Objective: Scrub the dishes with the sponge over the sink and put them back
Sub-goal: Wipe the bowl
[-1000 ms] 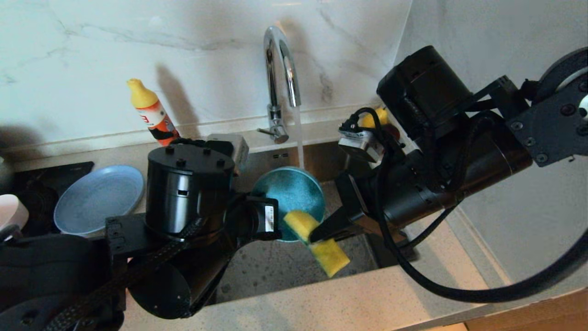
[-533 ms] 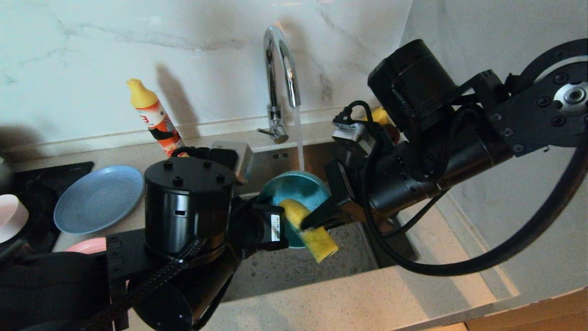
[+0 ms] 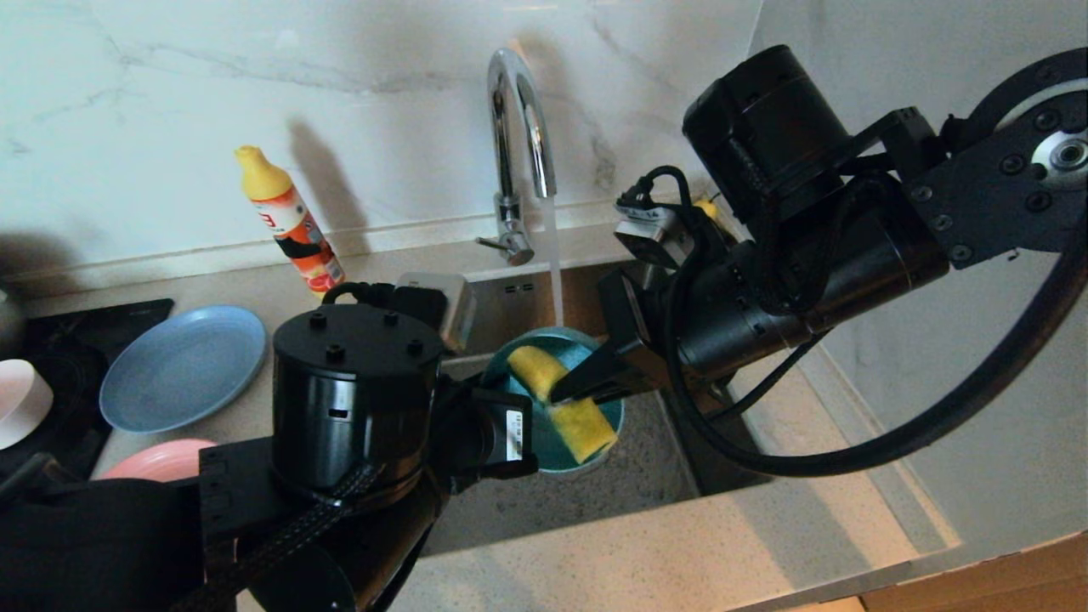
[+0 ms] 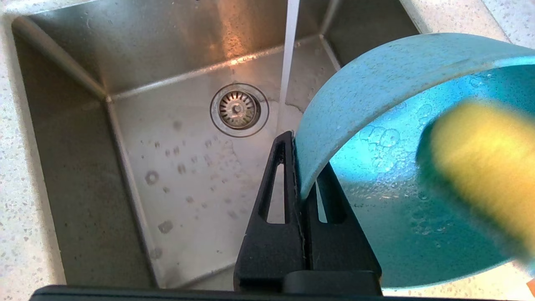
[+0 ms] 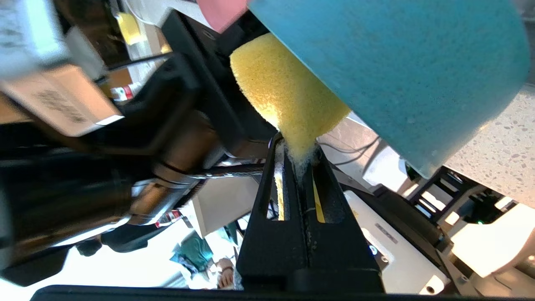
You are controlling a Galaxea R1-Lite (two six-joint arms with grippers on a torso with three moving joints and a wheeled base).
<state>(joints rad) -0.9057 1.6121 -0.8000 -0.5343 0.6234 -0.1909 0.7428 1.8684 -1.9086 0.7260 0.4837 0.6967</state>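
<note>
While water runs from the tap (image 3: 520,127) into the sink (image 4: 188,175), the left tool (image 4: 299,167) is pinched on the rim of the teal bowl (image 3: 586,459), held tilted above the basin. Pressed together on the sponge (image 3: 565,399), the right tool (image 3: 586,382) holds it against the bowl's inside.

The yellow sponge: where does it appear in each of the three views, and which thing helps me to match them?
Head view: the sponge is at centre, inside the teal bowl, pinched by the right gripper.
Left wrist view: a yellow blur at the right edge, against the bowl's inside.
Right wrist view: upper centre, between the fingertips.
Shared landmark: the teal bowl.
</note>
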